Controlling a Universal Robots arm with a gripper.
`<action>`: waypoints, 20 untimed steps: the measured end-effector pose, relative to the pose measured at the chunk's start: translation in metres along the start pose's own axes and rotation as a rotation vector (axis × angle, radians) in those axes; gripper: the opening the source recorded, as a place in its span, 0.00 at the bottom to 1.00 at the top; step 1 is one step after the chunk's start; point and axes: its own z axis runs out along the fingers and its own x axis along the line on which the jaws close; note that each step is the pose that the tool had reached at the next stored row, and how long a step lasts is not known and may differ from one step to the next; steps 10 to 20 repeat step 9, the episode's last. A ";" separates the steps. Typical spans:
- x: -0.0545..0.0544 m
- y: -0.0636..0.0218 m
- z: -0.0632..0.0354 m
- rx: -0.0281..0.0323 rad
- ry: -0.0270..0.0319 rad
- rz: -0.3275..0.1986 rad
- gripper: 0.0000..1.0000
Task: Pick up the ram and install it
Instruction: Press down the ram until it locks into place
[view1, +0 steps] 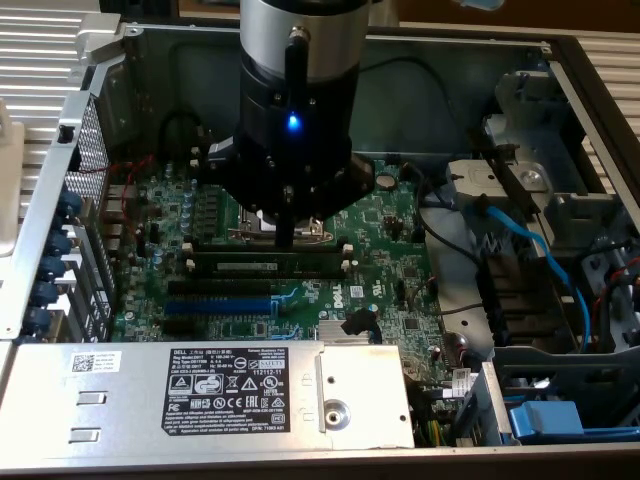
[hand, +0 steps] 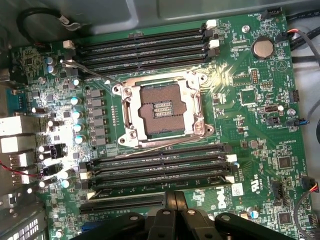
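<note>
1. Your pincer (view1: 286, 240) hangs from the arm's dark round wrist over the middle of an open computer case. Its fingers are clenched together into one narrow black tip, with nothing held between them. In the wrist view the pincer (hand: 175, 200) shows as black fingers pressed side by side.

2. The tip points down at the motherboard (view1: 385, 225), just above the near bank of long black memory slots (view1: 265, 275), between the processor socket and those slots.

3. The ram (view1: 268, 266), a long thin dark-green stick with a small whitish label, lies lengthwise in one of those slots, just below the pincer tip and apart from it. From the wrist camera you cannot tell the stick from the slots around it.

4. The bare processor socket (hand: 162, 107), in a silver metal frame, sits at the centre of the board, partly under the wrist in the exterior view. A second bank of black slots (hand: 142, 45) lies on its far side.

5. A blue slot (view1: 220, 304) runs beside the near bank, toward the front of the case.

6. A grey power supply (view1: 200, 390) with a black label fills the front edge. Blue cables (view1: 540, 255) cross the drive bay on the exterior view's right.
</note>
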 end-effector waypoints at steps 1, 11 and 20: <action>0.000 0.0000 0.0000 0.0000 0.0000 0.000 0.10; 0.000 0.0000 0.0000 -0.0001 0.0000 0.000 0.10; 0.000 0.0000 0.0000 -0.0001 0.0000 0.000 0.10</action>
